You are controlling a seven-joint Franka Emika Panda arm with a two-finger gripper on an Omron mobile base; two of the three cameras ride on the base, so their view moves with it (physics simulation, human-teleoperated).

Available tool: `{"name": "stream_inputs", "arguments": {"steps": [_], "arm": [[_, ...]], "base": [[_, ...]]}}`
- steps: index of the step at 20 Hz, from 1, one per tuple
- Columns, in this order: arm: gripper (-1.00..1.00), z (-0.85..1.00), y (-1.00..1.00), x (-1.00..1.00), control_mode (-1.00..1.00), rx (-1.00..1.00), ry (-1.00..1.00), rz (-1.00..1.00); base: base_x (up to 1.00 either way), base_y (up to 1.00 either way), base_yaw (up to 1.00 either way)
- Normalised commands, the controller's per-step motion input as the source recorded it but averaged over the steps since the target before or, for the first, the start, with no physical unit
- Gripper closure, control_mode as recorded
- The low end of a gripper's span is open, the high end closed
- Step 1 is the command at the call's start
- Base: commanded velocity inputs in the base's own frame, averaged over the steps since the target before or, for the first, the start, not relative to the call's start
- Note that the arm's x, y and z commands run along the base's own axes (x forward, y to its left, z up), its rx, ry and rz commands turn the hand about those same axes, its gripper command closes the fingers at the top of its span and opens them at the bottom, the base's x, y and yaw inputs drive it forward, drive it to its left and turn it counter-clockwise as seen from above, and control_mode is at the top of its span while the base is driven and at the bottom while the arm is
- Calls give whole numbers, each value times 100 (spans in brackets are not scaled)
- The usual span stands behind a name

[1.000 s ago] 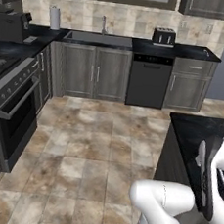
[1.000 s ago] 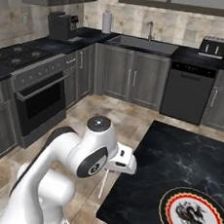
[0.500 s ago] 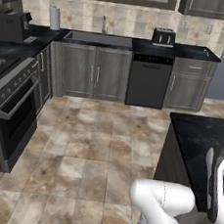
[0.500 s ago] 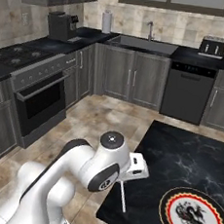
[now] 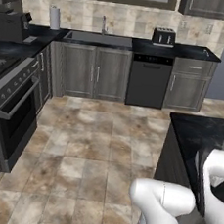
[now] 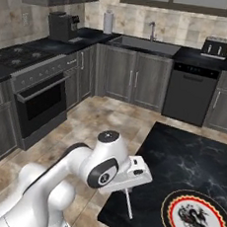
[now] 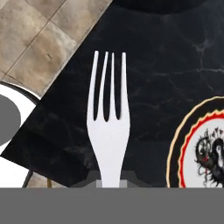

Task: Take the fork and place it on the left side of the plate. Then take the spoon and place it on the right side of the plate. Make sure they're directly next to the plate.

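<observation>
The hand is shut tight on the fork and holds it up over the black worktop, near its front corner. The plate sits on the worktop just to the right of the fork. So the fork is picked up, but I think it is not set down by the plate yet. The spoon job comes after. I can read no words anywhere.

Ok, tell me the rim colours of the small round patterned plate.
Red-orange ring inside a dark outer band with a thin yellowish edge on the plate, clearest in the right base view.
</observation>
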Motion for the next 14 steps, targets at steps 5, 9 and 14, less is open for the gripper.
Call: {"name": "stream_inputs", "arguments": {"steps": [5, 9, 14], "arm": [[100, -20, -27, 0, -100, -6, 6, -2], [100, -23, -35, 8, -100, -2, 0, -2], [100, -22, -33, 21, -100, 0, 0, -5]], "base": [[0, 0, 0], [0, 0, 0], [0, 0, 0]]}}
